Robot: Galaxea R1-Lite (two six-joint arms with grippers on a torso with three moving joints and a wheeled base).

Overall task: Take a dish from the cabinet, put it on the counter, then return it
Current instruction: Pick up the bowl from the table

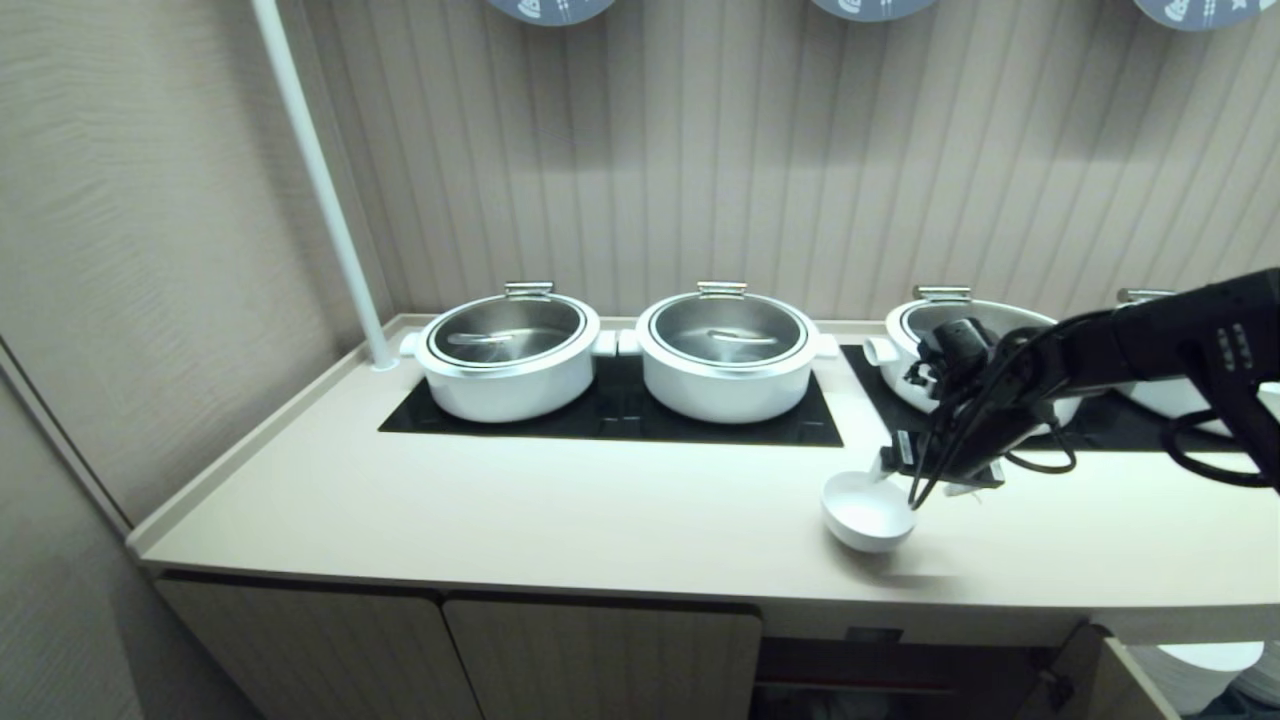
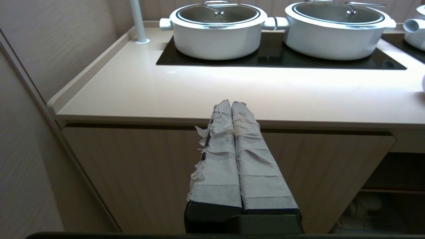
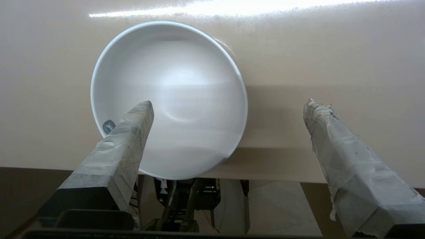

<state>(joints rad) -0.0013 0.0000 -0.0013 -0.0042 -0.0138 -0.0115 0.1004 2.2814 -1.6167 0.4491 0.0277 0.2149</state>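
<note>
I have the white bowl (image 1: 866, 510) sitting on the table (image 1: 560, 510) near its front edge, in front of the black glass panels (image 1: 610, 410) and well clear of the lidded pots (image 1: 510, 350), so there is room for the arm to come at it from above without knocking a handle. My right pincer (image 3: 229, 106) hangs just over it with its taped fingers (image 3: 132, 132) spread wide: one finger reaches in over the bowl's inside and the other stands outside past the rim, apart from it, so nothing is gripped and the bowl rests on its own foot. I judge the setting-down step done; the return is what remains. From the wrist view the bowl's near side seems to reach the table's front edge, though I cannot tell whether it overhangs. My left pincer (image 2: 231, 103) waits parked low before the cabinet (image 2: 159, 172) front, fingers pressed together, out of the way.
</note>
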